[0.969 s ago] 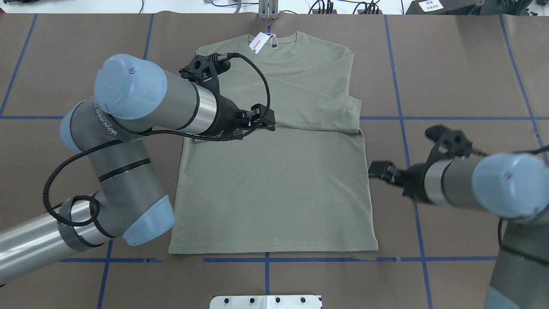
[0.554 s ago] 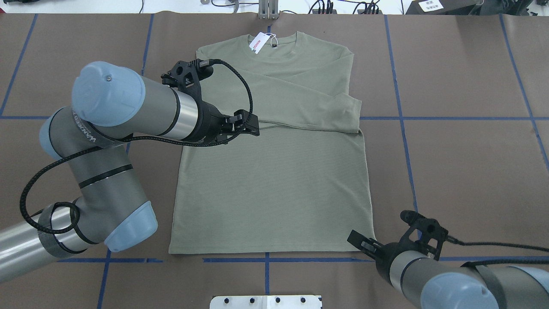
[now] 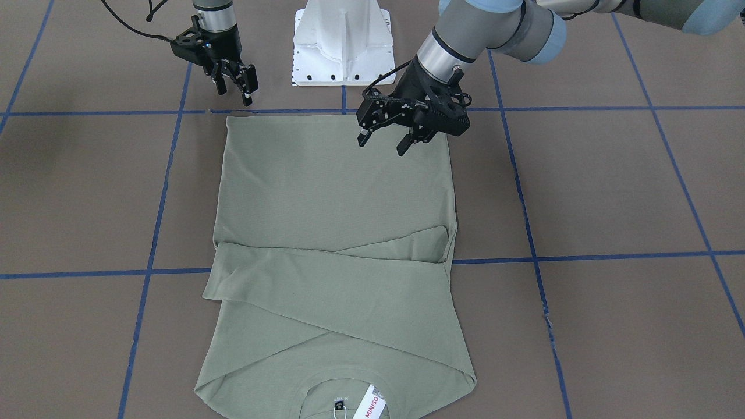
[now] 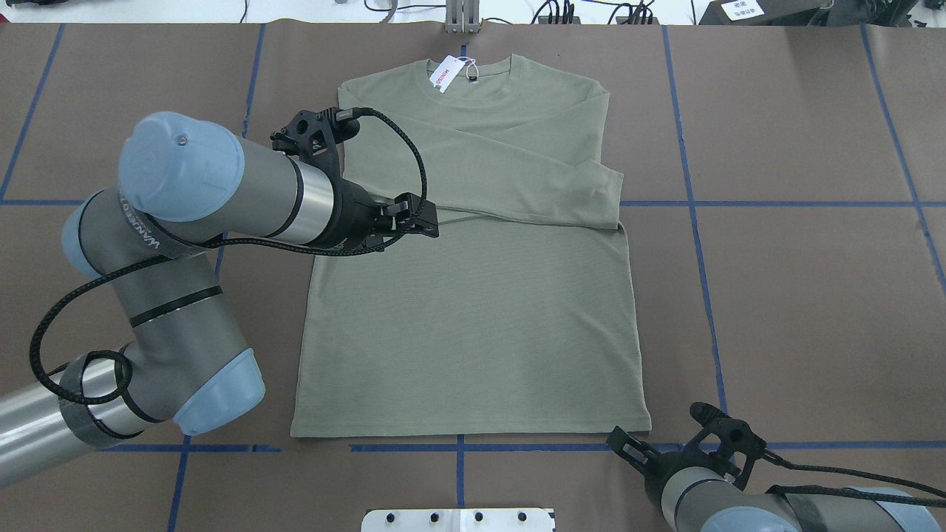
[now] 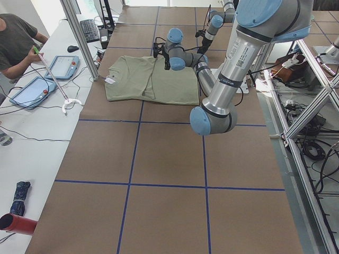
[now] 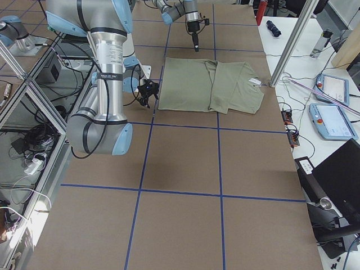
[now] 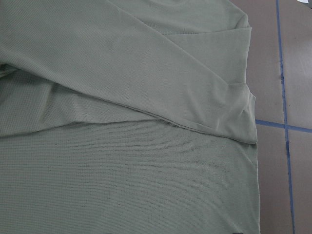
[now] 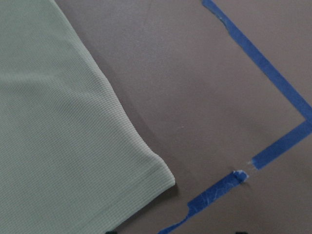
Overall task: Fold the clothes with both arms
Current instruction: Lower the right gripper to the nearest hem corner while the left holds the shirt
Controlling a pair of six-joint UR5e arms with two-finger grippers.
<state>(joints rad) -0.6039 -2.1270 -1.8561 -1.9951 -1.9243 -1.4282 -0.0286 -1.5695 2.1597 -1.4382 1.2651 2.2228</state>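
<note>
The sage-green shirt (image 4: 473,310) lies flat, front up, with both sleeves crossed over the chest (image 3: 332,279). Its white hang tag (image 4: 446,74) rests at the collar on the far side. My left gripper (image 3: 382,144) hangs open above the shirt's body on its left side, holding nothing. In the left wrist view, the shirt's plain body lies below it. My right gripper (image 3: 236,96) is open and empty, just off the shirt's near right hem corner (image 8: 158,170), over bare table by the blue tape.
The white pedestal base (image 3: 343,41) stands at the near edge, behind the hem. Blue tape lines (image 4: 687,203) grid the brown table (image 4: 798,295). A metal post (image 4: 462,18) stands beyond the collar. A person sits at a side bench with tablets (image 5: 32,90).
My right arm has swung from beside the shirt's right edge down to the near right hem corner. My left gripper has drawn back leftward over the shirt.
</note>
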